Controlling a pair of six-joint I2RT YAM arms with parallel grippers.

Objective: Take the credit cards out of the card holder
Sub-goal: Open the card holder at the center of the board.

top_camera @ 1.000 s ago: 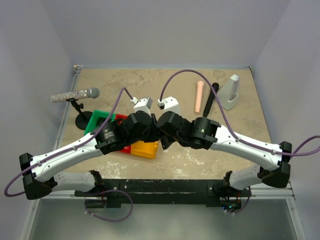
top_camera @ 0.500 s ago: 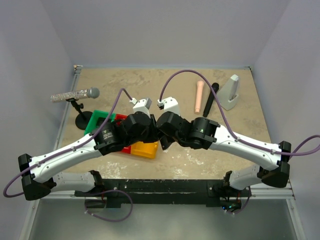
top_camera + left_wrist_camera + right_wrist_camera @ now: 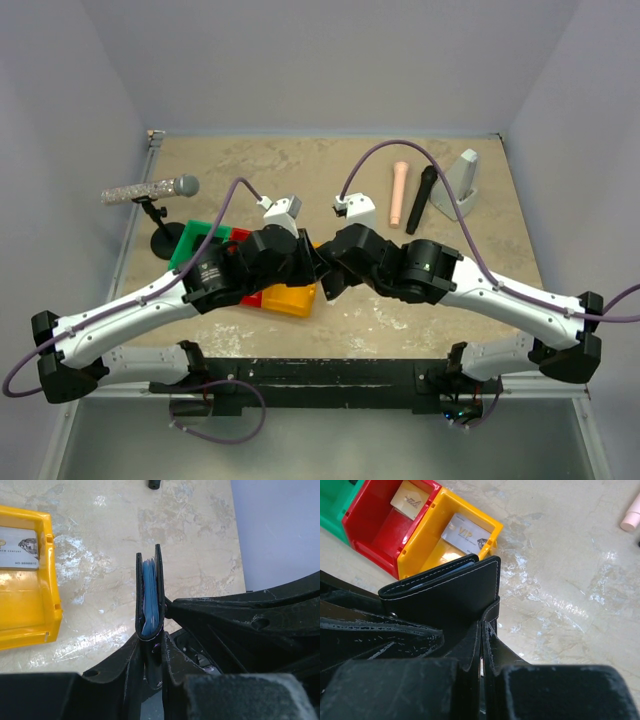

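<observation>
A: Where is the card holder point(image 3: 149, 592) held?
B: In the air, just right of the yellow bin point(image 3: 50, 590) in which a silvery card point(image 3: 19, 547) is laid: its folded end is clamped by the left gripper point(image 3: 152, 647), its side tab point(image 3: 491, 611) pinched by the right gripper point(image 3: 482, 635).

microphone point(image 3: 150, 189) on stand, green-red-yellow bins point(image 3: 290, 300), pink rod point(image 3: 399, 192), black rod point(image 3: 420, 200), grey wedge point(image 3: 462, 185)

card holder point(image 3: 148, 600): black, upright, ajar | silver card point(image 3: 467, 532), tan card point(image 3: 410, 500): in bins point(image 3: 420, 545)
</observation>
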